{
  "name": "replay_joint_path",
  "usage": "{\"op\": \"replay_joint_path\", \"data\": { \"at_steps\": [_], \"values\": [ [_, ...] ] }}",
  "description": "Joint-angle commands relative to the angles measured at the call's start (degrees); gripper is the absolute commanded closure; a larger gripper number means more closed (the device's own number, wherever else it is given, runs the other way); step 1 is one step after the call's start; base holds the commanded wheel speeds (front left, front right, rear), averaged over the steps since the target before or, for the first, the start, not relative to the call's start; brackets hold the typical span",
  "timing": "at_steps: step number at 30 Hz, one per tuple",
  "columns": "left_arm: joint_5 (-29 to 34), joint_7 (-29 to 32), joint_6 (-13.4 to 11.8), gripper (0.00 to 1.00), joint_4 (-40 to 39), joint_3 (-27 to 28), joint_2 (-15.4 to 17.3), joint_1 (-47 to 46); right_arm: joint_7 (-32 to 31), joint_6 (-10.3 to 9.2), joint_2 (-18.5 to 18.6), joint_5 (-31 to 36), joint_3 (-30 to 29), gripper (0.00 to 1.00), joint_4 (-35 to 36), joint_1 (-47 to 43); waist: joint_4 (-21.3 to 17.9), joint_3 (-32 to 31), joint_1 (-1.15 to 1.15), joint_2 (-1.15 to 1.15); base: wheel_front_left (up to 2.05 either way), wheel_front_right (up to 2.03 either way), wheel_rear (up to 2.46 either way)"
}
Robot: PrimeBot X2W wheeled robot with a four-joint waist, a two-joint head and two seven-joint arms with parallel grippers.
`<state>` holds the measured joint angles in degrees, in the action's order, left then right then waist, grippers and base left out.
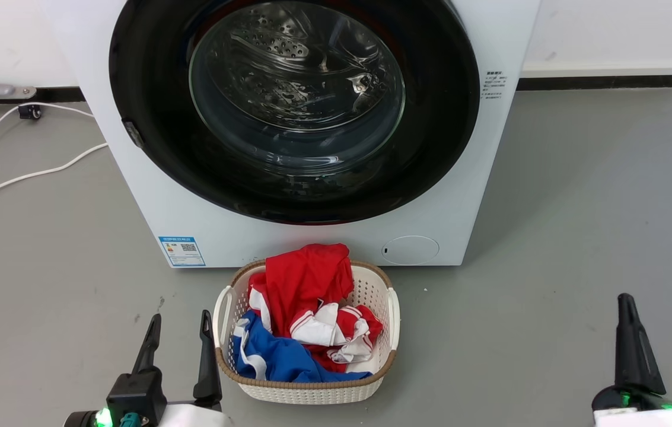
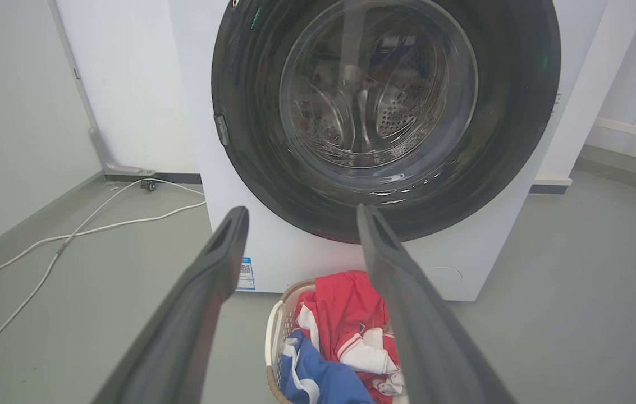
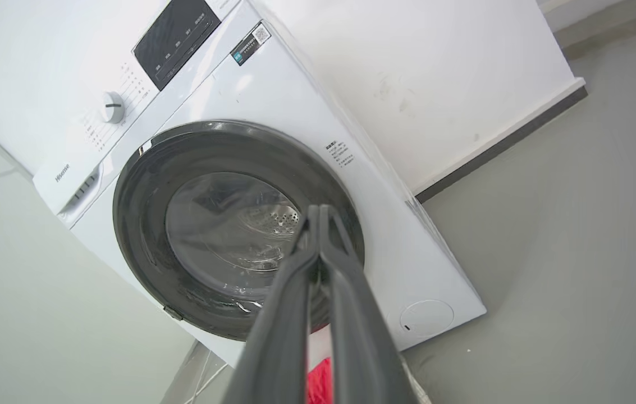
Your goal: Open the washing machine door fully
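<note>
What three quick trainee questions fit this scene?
1. True or false: the washing machine door is already swung open.
2. Which has its fingers spread apart? A) left gripper B) right gripper C) both
3. Fill in: the laundry basket of red, white and blue clothes stands right in front of the ____.

Key: 1 false, it sits closed against the front. 2 A. 3 washing machine.
</note>
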<state>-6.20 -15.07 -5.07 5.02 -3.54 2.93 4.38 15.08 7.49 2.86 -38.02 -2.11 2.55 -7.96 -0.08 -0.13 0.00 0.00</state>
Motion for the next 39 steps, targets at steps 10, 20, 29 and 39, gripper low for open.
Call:
{"op": "replay_joint_path", "data": {
  "at_steps": [10, 20, 29, 39],
  "values": [
    [0.0, -0.2, -0.3, 0.0, 0.3, -0.1, 0.0, 0.4, 0.1, 0.0, 0.0, -32.7, 4.3, 1.0, 0.3, -1.1, -0.1, -0.3, 0.0, 0.0, 0.0, 0.0, 0.0],
    [0.4, -0.2, -0.3, 0.0, 0.1, 0.2, 0.0, 0.4, -10.9, 0.01, 1.7, -58.1, 3.7, 1.0, 4.2, -2.5, -0.2, -0.1, 0.0, 0.0, 0.0, 0.0, 0.0],
    [1.0, -0.2, -0.5, 0.0, -0.2, 0.0, 0.0, 0.5, -19.8, 0.01, 1.0, -61.7, 0.1, 1.0, 3.8, -3.4, 0.1, 0.1, 0.0, 0.0, 0.0, 0.0, 0.0],
    [1.3, -0.2, -0.6, 0.0, -0.5, 0.0, 0.0, 0.2, -21.7, 0.01, 0.2, -59.9, -1.4, 1.0, 2.9, -2.8, 0.7, 0.8, 0.0, 0.0, 0.0, 0.0, 0.0]
  ]
}}
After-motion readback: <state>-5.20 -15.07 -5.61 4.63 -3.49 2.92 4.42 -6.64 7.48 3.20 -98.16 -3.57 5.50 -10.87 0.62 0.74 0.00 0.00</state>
